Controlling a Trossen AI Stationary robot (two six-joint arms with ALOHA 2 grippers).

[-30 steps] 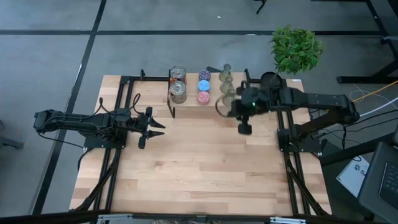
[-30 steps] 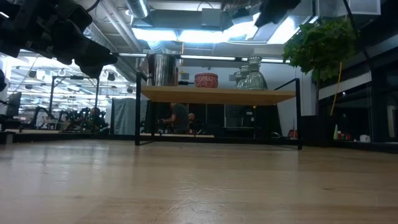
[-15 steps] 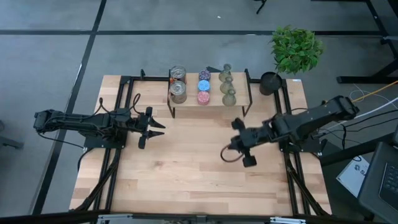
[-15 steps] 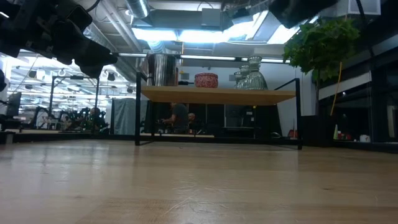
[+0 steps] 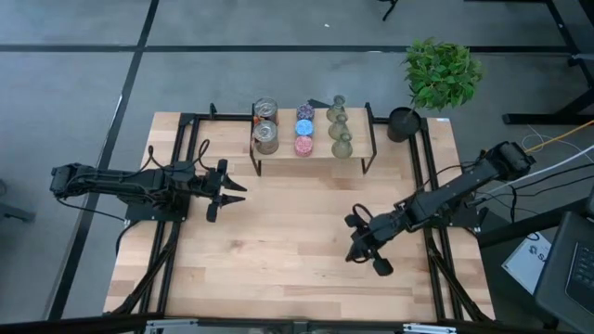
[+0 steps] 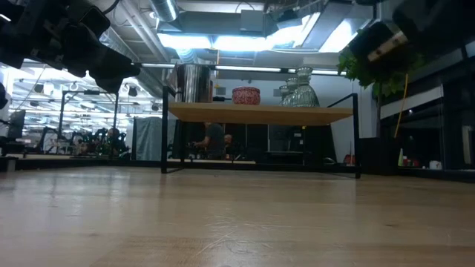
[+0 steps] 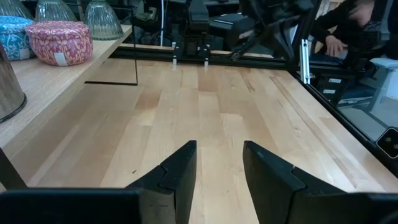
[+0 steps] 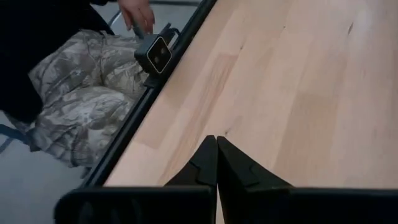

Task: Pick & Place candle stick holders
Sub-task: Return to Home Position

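The candle stick holders stand on their bases on a small raised shelf (image 5: 286, 148) at the table's far side. There are two silvery cylinders (image 5: 266, 137), three round speckled ones, purple, blue and pink (image 5: 303, 145), and three green vases (image 5: 342, 144). The low view shows them on the shelf (image 6: 260, 113). My left gripper (image 5: 239, 192) hovers open at the left with nothing between its fingers (image 7: 219, 168). My right gripper (image 5: 352, 255) is shut and empty over the table's right middle, slanting down toward the near edge (image 8: 216, 149).
A green plant (image 5: 442, 67) and a black pot (image 5: 404, 122) stand at the far right corner. Black frame rails (image 5: 429, 199) run along both sides. A person in camouflage trousers (image 8: 81, 106) and a small camera (image 8: 158, 55) are at the near edge.
My right gripper has drawn away from the green vases on the shelf, swung toward the table's near edge and come down, tipping from steep to a shallower slant. The holders have stayed on the shelf.
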